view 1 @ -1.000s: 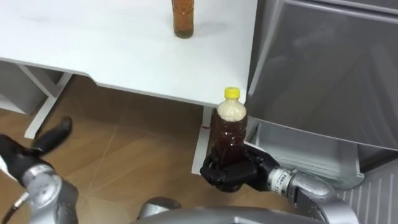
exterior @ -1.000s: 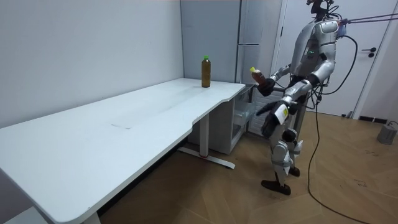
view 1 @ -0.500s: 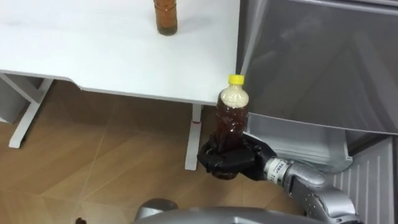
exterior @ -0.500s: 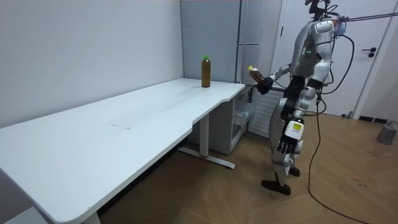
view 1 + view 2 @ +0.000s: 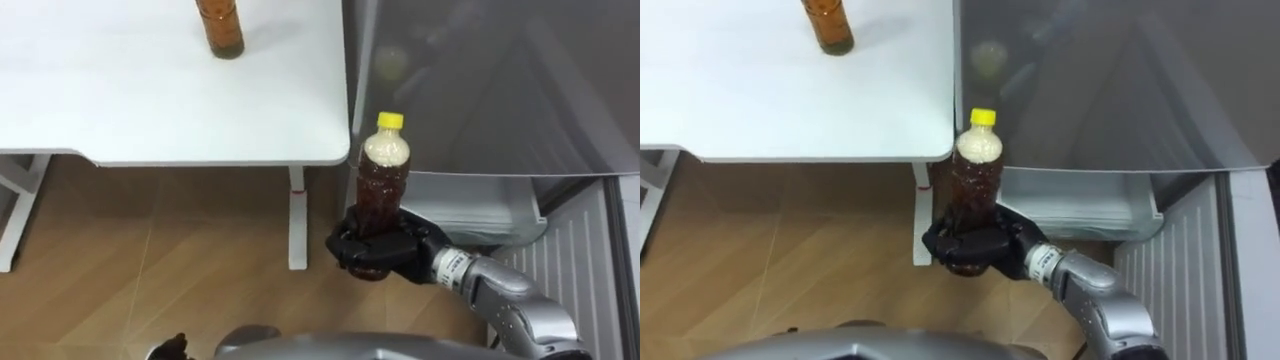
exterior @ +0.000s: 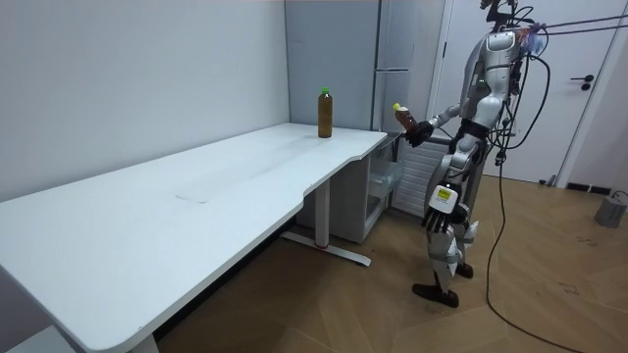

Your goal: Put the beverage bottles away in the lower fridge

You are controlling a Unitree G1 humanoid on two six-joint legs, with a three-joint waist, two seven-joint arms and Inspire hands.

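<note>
- Left eye view: my right hand (image 5: 375,252) grasps the yellow-capped bottle (image 5: 384,180) at a tilt, near the lower fridge drawer (image 5: 470,205); I'd slide it in tilted.
- Room view: left hand (image 6: 435,218) hangs at my side; I cannot tell its state.
- Right eye view: second bottle (image 5: 828,22) stands far left on the white table (image 5: 760,100).

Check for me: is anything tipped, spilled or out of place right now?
Only a tilt stands out. The yellow-capped bottle leans in the right hand, cap on, in front of the fridge. The second bottle stands upright on the table. No spill shows on the floor.
</note>
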